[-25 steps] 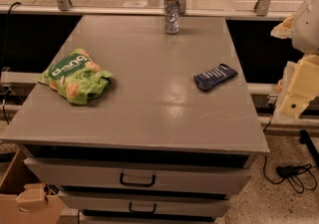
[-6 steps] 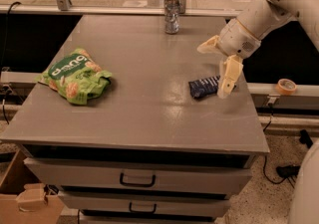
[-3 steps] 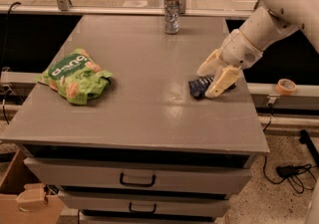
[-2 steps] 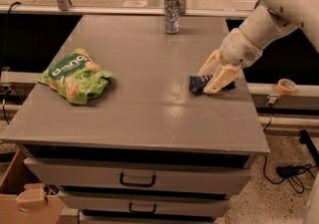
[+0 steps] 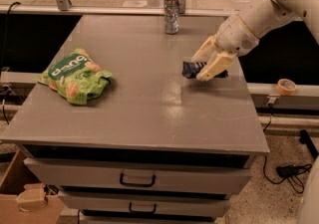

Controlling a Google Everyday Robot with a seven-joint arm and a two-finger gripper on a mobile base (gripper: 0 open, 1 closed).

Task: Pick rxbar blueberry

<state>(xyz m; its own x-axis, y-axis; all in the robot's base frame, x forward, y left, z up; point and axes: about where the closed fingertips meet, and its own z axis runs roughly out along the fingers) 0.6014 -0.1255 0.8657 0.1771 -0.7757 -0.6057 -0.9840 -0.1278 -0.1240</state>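
The rxbar blueberry (image 5: pixel 188 69) is a small dark navy bar at the right side of the grey table top (image 5: pixel 149 118). My gripper (image 5: pixel 199 67) comes in from the right. Its two cream fingers (image 5: pixel 213 68) are shut across the bar, one on each long side. The bar's left end sticks out past the fingertips, and the middle is hidden behind the fingers. The bar looks held just above the table surface.
A large green chip bag (image 5: pixel 75 75) lies at the table's left. A silver can (image 5: pixel 171 13) stands at the far edge. Drawers (image 5: pixel 137 180) run below the front edge. A tape roll (image 5: pixel 286 86) sits on a ledge at the right. A cardboard box (image 5: pixel 15 193) is on the floor at the lower left.
My gripper came down over the bar and its fingers closed on it. Since then gripper and bar have shifted together slightly up and left.
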